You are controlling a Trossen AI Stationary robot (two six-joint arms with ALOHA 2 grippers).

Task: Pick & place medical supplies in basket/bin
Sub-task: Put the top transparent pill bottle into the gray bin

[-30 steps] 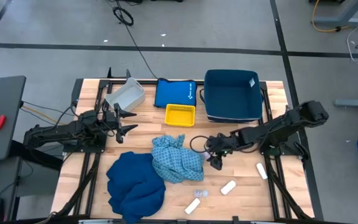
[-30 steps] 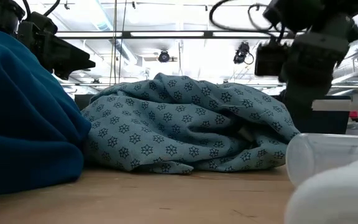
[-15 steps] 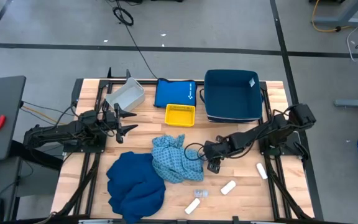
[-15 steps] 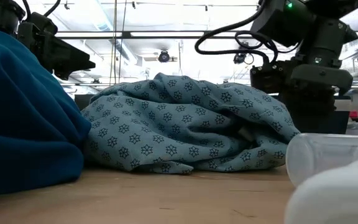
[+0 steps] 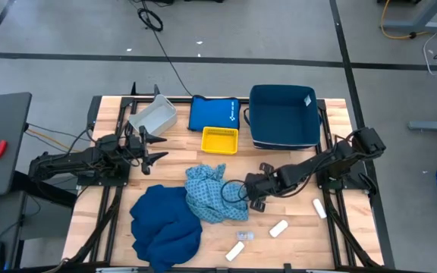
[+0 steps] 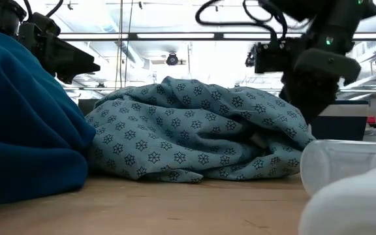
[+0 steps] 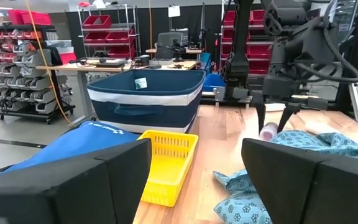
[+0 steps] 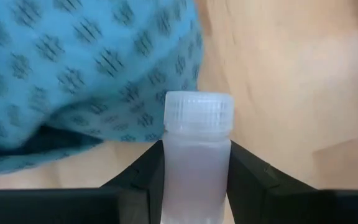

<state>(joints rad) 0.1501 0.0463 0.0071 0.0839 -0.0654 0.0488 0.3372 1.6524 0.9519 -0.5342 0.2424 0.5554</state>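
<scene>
Right fingers (image 8: 194, 180) clamp a capped vial (image 8: 197, 162) beside the patterned cloth (image 5: 215, 193). Left fingers (image 5: 154, 148) stand apart, idle. Navy bin (image 5: 283, 115) holds nothing visible; all supplies remain.

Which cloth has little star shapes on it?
The lighter blue cloth in the middle of the table, next to the right pincer. The bigger dark blue cloth beside it is plain.
</scene>
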